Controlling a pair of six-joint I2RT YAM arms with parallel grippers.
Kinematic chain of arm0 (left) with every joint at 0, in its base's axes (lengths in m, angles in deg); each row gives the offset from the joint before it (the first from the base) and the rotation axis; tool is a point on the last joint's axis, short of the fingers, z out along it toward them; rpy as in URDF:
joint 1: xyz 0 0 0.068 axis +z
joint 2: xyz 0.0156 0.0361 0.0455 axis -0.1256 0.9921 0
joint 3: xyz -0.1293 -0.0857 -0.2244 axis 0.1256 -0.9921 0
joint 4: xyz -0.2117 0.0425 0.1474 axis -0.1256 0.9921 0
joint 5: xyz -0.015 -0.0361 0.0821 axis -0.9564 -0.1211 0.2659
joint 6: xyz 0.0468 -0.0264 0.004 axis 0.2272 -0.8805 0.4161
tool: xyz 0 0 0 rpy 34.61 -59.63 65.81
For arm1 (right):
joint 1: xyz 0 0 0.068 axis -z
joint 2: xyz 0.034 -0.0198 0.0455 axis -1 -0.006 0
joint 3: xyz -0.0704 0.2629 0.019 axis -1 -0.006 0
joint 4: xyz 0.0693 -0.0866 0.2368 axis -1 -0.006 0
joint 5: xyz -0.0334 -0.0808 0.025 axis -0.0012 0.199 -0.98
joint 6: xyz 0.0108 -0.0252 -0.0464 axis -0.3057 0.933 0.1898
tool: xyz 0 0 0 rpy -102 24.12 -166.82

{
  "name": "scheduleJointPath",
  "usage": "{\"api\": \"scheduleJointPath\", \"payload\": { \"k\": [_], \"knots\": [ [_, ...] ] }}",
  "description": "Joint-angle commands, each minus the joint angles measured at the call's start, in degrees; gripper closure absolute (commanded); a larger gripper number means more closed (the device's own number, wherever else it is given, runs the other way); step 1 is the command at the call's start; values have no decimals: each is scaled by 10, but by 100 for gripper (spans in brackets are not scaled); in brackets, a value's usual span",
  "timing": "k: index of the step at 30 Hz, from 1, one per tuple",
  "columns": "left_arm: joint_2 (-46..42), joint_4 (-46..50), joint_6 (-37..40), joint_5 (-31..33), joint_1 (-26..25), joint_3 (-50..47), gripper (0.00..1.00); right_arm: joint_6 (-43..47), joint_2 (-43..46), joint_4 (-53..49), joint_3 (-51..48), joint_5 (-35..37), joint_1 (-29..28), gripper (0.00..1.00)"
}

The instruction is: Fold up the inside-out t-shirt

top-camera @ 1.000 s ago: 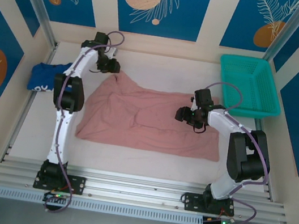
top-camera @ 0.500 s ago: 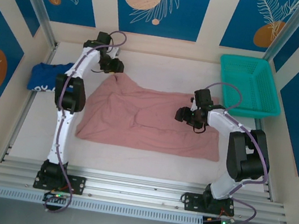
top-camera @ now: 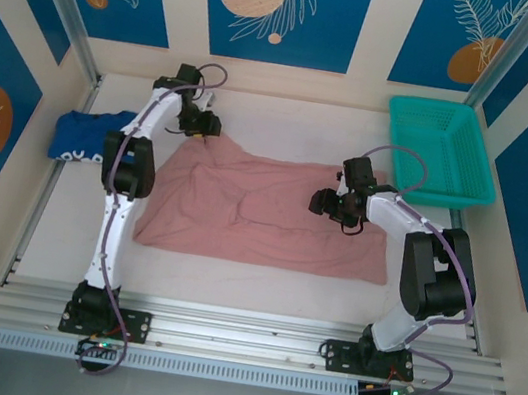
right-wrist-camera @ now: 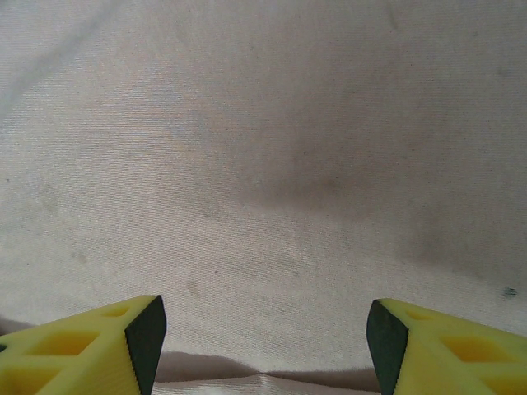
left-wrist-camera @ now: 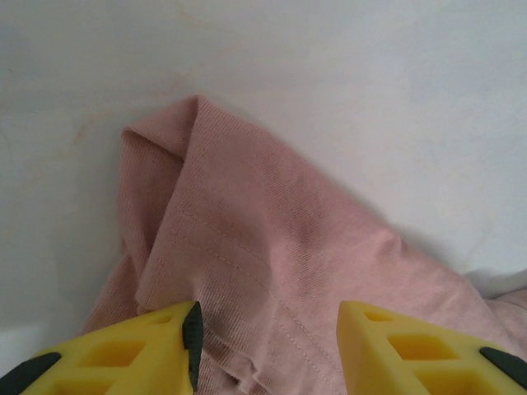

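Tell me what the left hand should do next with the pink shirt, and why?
Probably dip down and pinch the bunched corner. The left hand is open, right over a corner of the t-shirt that is doubled over and wrinkly. Grabbing it would let the robot pull it smooth before folding.

- a teal mesh basket (top-camera: 434, 103) sits at the upper right of the top view.
- a bunched blue garment (top-camera: 79, 138) with white lettering lies at the left edge.
- blue wall panels (top-camera: 274, 17) with orange circles line the top.
- metal rails (top-camera: 241, 337) cross the bottom.
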Motion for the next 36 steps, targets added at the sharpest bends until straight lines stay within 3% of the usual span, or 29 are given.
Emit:
{"api": "scheduleJointPath", "payload": {
  "k": [1,5,14,24,36],
  "knots": [
    [11,14,-4,3,-5,24,53,5,-7,5,-9,-13,-3,32],
    [19,19,-3,3,-4,34,54,5,-8,5,-9,-14,-4,32],
    [35,21,-3,-3,-5,38,67,5,-6,4,-8,-13,-4,32],
    [37,40,13,38,-5,39,62,5,-9,7,-9,-15,-4,32],
    [35,34,17,25,-9,41,87,5,-12,6,-8,-15,-4,32]
  ]
}}
